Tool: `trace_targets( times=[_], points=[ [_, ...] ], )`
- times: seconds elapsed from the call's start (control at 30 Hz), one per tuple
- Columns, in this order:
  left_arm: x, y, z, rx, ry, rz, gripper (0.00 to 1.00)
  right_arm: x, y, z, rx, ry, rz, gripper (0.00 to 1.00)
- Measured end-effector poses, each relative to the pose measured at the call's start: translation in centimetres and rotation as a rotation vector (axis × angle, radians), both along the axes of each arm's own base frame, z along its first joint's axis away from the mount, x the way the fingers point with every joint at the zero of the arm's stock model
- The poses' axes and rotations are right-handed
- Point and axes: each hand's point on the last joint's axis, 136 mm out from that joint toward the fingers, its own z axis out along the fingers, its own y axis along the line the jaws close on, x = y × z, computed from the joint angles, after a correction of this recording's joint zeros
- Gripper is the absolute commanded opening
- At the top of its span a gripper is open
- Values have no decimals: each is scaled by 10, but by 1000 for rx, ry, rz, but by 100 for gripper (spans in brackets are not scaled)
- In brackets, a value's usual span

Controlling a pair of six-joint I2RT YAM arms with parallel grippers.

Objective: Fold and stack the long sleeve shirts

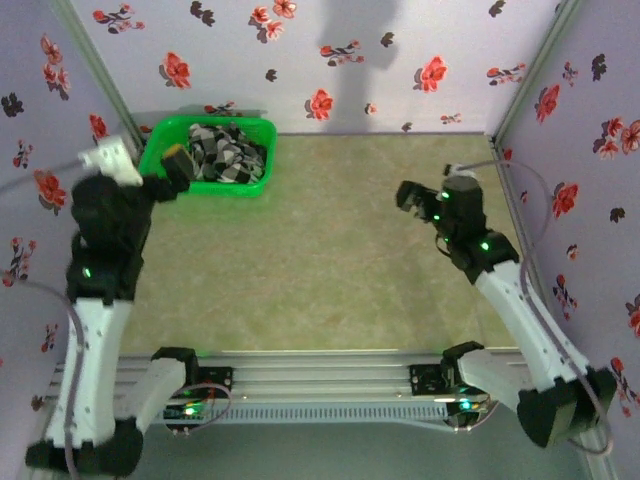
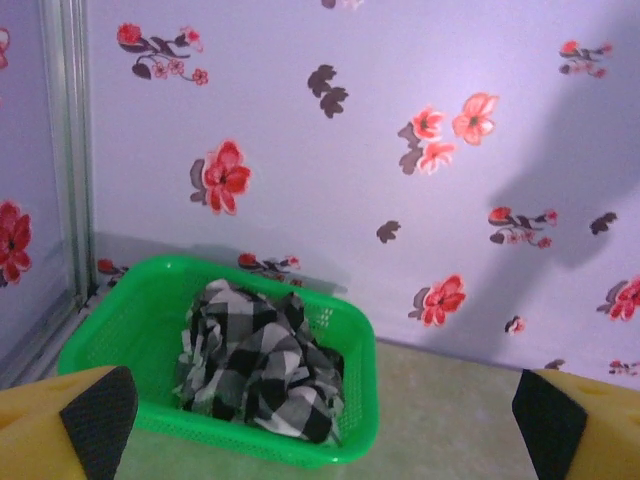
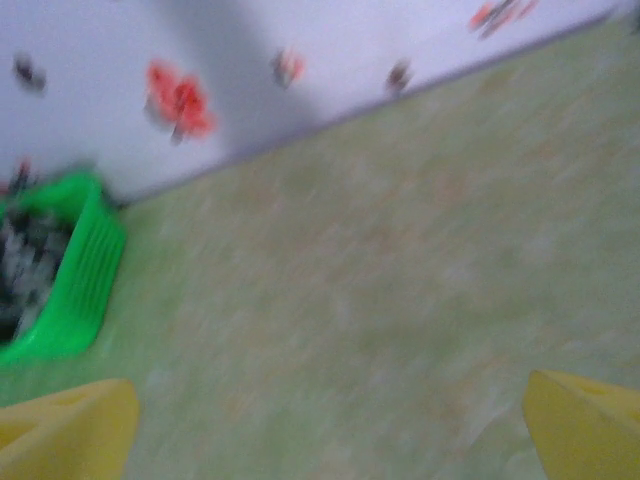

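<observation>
A black-and-white checked shirt (image 1: 228, 152) lies crumpled in the green basket (image 1: 256, 187) at the table's back left; the left wrist view shows the shirt (image 2: 255, 365) bunched inside the basket (image 2: 352, 345). My left gripper (image 1: 178, 162) hovers at the basket's near left edge, open and empty, its yellow fingers (image 2: 90, 415) wide apart. My right gripper (image 1: 409, 197) hangs open above the table at the right, holding nothing; its yellow fingers (image 3: 585, 425) frame blurred table, with the basket (image 3: 70, 290) far left.
Flowered walls (image 1: 350, 60) close in the back and both sides of the green table (image 1: 330, 270). A metal rail (image 1: 320, 375) with the arm bases runs along the near edge.
</observation>
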Motion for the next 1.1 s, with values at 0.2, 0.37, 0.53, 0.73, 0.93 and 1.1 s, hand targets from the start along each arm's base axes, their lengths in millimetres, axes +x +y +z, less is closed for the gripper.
trace_targets(
  times=[0.2, 0.37, 0.53, 0.73, 0.93, 1.1],
  points=[
    [118, -33, -62, 57, 436, -16, 100, 25, 95, -18, -30, 267, 222, 100],
    [169, -44, -184, 119, 808, -18, 98, 27, 124, -21, 0, 349, 290, 100],
    [182, -46, -250, 147, 983, -17, 93, 19, 131, -27, 28, 395, 313, 100],
    [193, -48, -284, 153, 1043, -21, 82, 4, 127, -49, 26, 462, 312, 99],
    [205, -49, -320, 166, 1077, -35, 58, 1, 125, -47, 30, 457, 314, 99],
    [217, -54, -322, 126, 1053, -68, 0, -2, 123, -35, 42, 426, 318, 99]
  ],
)
